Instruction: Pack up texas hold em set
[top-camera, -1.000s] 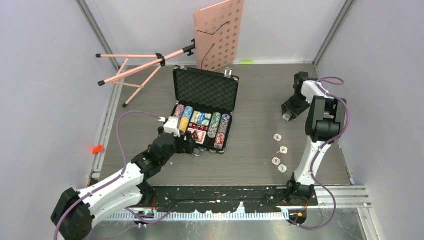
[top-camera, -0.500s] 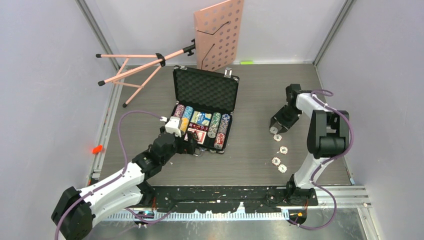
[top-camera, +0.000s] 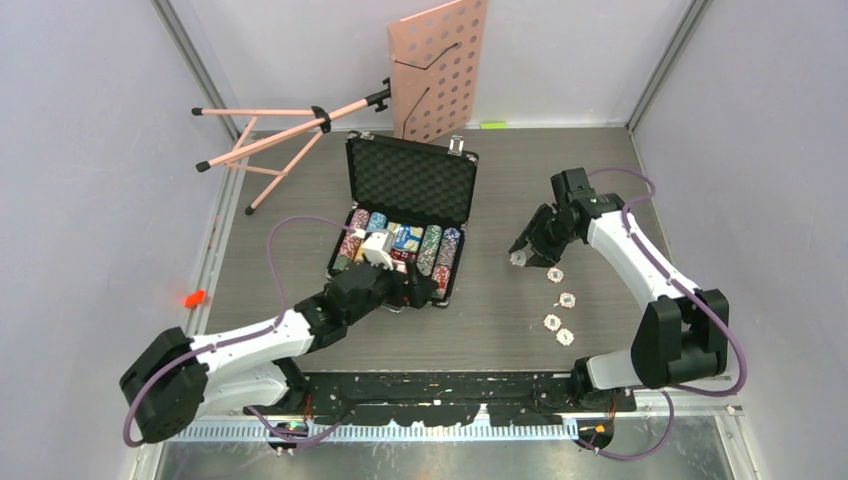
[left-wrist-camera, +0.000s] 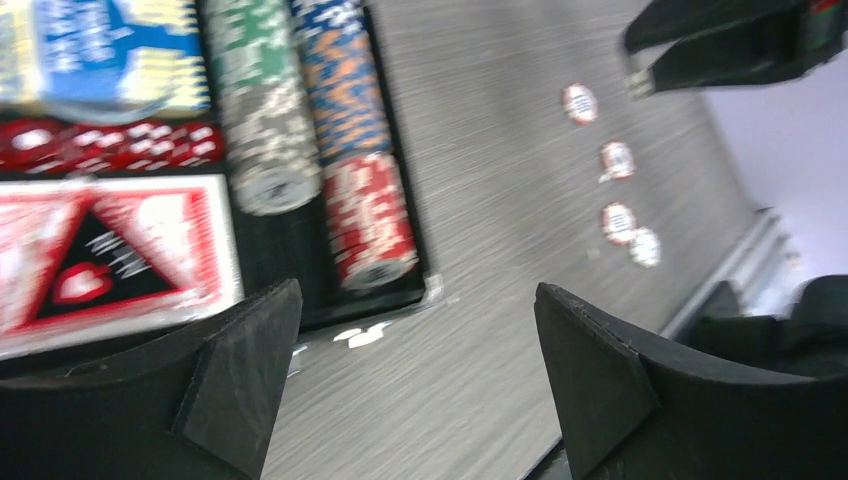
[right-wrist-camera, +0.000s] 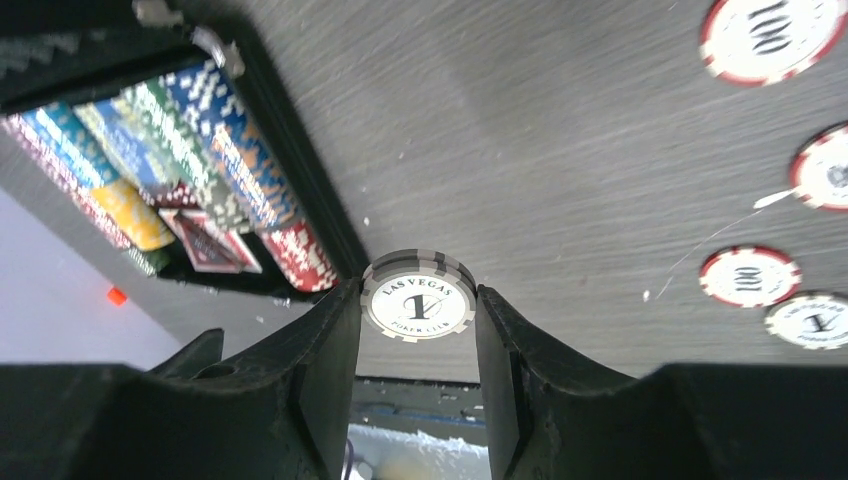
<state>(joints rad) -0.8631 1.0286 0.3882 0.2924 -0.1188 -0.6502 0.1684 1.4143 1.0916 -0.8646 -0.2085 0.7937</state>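
Clamped shut, my right gripper (right-wrist-camera: 418, 305) holds a short stack of grey chips (right-wrist-camera: 418, 297), pinched by its edges between both fingers. Its face, marked 1, is turned toward my wrist camera. From the top view, that gripper (top-camera: 524, 254) hangs over bare table (top-camera: 500, 310), between the case (top-camera: 410, 180) on its left and the loose chips (top-camera: 554, 274) just to its right. The held stack is apart from both.

Four loose chips lie flat in a short line running toward my side of the table. On the wrist view (right-wrist-camera: 750, 276) two show red rims and a 100, and one pale one shows a 1. The fourth I can't read.

My left gripper (left-wrist-camera: 415, 300) is wide open with nothing between its fingers. On the top view it (top-camera: 420, 290) sits at the case's near right corner, and I can't tell if it touches the rim. Through the gap I see the near end of the rightmost chip rows (left-wrist-camera: 345, 130), green beside blue, orange and red. Past them is table, and the loose chips (left-wrist-camera: 617, 158) lie well off to the right.

The case lies open with its foam lid propped up at the far side. Chip rows (top-camera: 430, 250) fill its tray on both sides, with decks (top-camera: 405, 237) in the middle. Red dice (left-wrist-camera: 110, 145) show only as a blur next to the red deck.

A pink stand (top-camera: 438, 70) lies behind the case.
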